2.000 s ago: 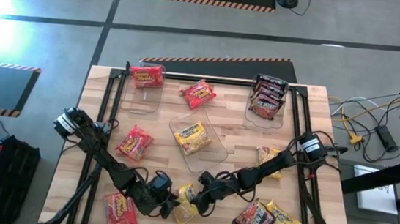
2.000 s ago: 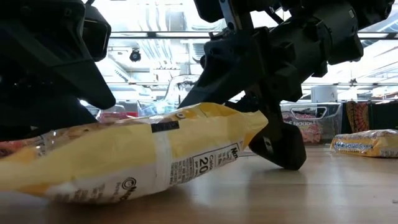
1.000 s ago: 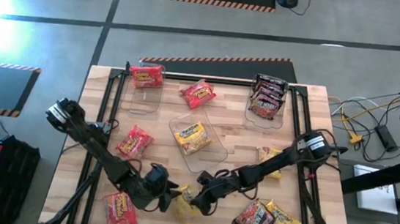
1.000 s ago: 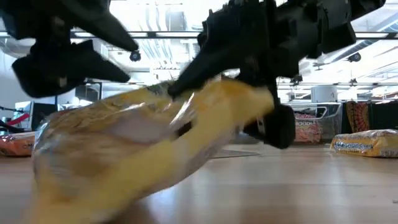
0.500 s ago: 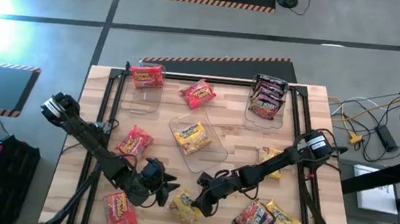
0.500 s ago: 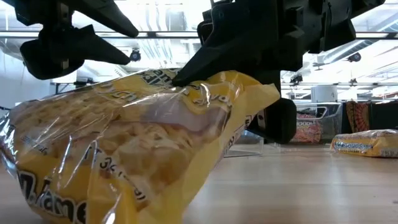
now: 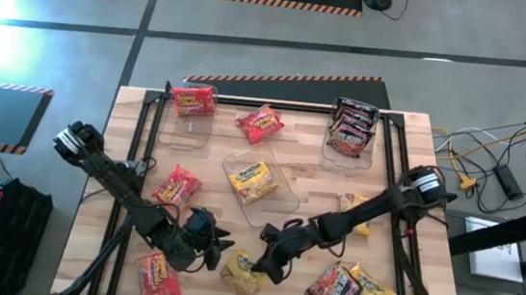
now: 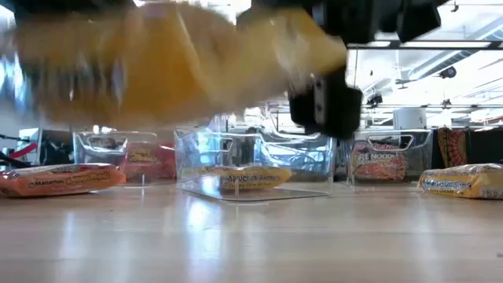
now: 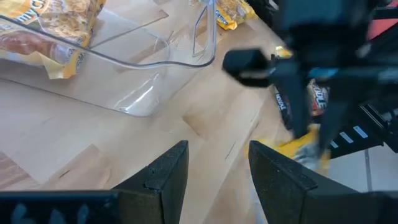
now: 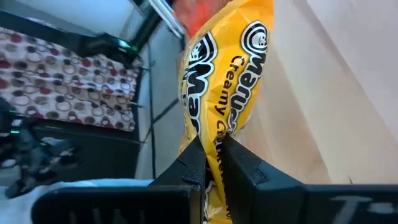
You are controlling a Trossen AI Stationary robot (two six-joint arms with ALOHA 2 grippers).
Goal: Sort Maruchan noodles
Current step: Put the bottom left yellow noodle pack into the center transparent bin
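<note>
My right gripper (image 7: pixel 267 262) is near the table's near edge and is shut on a yellow Maruchan packet (image 7: pixel 243 274). In the low view the packet (image 8: pixel 173 63) shows as a blur high above the wood. My left gripper (image 7: pixel 218 242) is open just left of the packet and touches nothing; its wrist view shows its spread fingers (image 9: pixel 168 171) and the right gripper with the packet (image 9: pixel 301 149) beyond them. Other red, yellow and dark packets lie flat on the table or in three clear bins. My right gripper pinches the yellow packet between its two fingers (image 10: pixel 239 165) at a crinkled edge (image 10: pixel 214 134). The fingers come slanting down from the table's right. The packet is lifted clear of the table (image 8: pixel 251 236) and reaches out past the fingertips toward the left.
Three clear bins stand on the far half: the left one (image 7: pixel 191 121) holds a red packet, the middle one (image 7: pixel 282 200) a yellow one, the right one (image 7: pixel 350 148) dark ones. Loose packets: red (image 7: pixel 261 123), (image 7: pixel 177 187), (image 7: pixel 159 276); yellow (image 7: pixel 356 210), (image 7: pixel 372 289); dark (image 7: pixel 332 288).
The right gripper has raised the yellow packet. A second ago the packet was tilted with its lower end on the wood, and now it hangs clear above the table. The left gripper has risen and moved a little toward the table's far side.
</note>
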